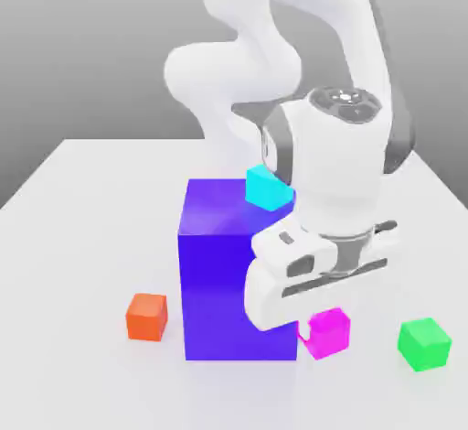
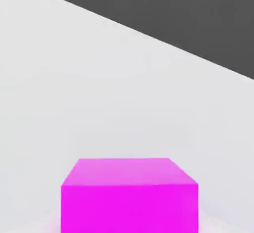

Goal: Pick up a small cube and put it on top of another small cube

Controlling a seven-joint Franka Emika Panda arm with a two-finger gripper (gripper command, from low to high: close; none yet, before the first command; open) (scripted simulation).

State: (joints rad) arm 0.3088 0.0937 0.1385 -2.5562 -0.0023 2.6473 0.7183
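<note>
Small cubes: four are showing in the exterior view, one each in magenta, orange-red, green and cyan.
Big block: one purple-blue block (image 1: 239, 291) is standing upright near the centre of the frame, tall, straight-edged and smooth, with a faint sheen.
Magenta cube: this small cube (image 1: 330, 333) is sitting in the lower right of the exterior view, just beside the block's lower edge; its faces are looking plain and glossy.
Gripper: the white hand's gripper (image 1: 324, 327) is pinching the magenta cube, with one pale fingertip lying against the side nearer the block; the other fingertip is hiding behind the cube.
Orange-red cube: it (image 1: 146, 317) is resting in the lower left of the frame, near the block but apart from it.
Green cube: it (image 1: 424, 343) is resting at the lower right, turned at an angle.
Cyan cube: it (image 1: 269, 188) is resting on the block's top, above the frame's middle.
Arm: one arm (image 1: 233, 71), white with grey trim and rounded, is reaching down from the upper part.
Table: its surface (image 1: 82, 236) is looking pale and smooth.
Hand view: the magenta cube's flat faces and straight edges are showing close up, against pale surface and a dark grey area with a slanting border.
</note>
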